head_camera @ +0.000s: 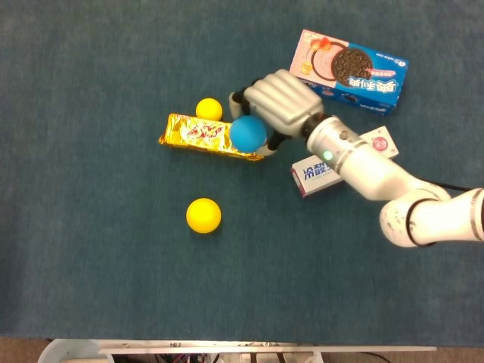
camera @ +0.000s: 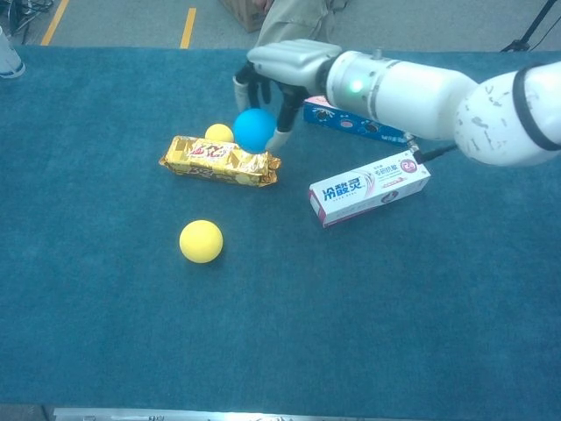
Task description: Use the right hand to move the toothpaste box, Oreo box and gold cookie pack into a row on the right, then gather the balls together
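Note:
My right hand (head_camera: 278,104) (camera: 285,66) holds the blue ball (head_camera: 248,133) (camera: 255,129) in its fingers, lifted above the right end of the gold cookie pack (head_camera: 204,135) (camera: 215,161). A small yellow ball (head_camera: 209,109) (camera: 218,133) lies just behind the pack. A larger yellow ball (head_camera: 203,215) (camera: 201,240) sits in front of it. The Oreo box (head_camera: 349,70) (camera: 359,124) lies at the far right, with the toothpaste box (head_camera: 321,171) (camera: 368,188) nearer, partly under my forearm. The left hand is out of sight.
Blue cloth (head_camera: 91,249) covers the whole table. A person's legs (camera: 298,22) stand beyond the far edge in the chest view. A pale bin rim (head_camera: 72,349) shows at the near left edge.

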Controlling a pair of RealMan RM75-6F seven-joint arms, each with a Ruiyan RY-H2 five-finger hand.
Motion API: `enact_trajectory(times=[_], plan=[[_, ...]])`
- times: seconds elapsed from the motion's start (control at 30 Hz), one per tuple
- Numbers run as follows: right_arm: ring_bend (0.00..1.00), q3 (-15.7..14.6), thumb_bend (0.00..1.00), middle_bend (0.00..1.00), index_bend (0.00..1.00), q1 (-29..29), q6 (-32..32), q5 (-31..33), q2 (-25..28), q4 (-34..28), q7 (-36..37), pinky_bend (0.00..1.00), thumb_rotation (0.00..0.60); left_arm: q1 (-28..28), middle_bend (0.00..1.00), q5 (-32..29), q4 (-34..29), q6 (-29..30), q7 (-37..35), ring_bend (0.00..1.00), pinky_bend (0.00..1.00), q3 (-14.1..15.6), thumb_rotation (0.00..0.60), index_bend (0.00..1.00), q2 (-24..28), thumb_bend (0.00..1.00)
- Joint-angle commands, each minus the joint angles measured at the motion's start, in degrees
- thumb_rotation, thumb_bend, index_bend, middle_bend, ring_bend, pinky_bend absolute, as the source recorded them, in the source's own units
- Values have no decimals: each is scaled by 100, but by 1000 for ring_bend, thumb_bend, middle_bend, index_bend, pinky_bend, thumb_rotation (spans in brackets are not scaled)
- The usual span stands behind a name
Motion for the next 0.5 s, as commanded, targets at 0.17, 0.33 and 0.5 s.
enact_trajectory(times=[0.17, 0.33, 0.5], plan=[[369, 104, 75, 471, 550, 584, 153, 462, -302, -53, -596, 658, 600, 100, 188, 47, -36, 163, 6, 26, 74, 24, 600, 80, 50, 314], [369, 27, 75, 471, 550, 956, 291, 810, -521, -77, -1059, 658, 600, 159, 188, 80, -33, 252, -39, 26, 74, 42, 600, 80, 90, 314], [369, -162, 74, 470, 550, 1193, 446, 952, -735, -114, -1477, 657, 600, 168, 188, 122, -49, 286, -69, 26, 74, 39, 600, 80, 123, 314]])
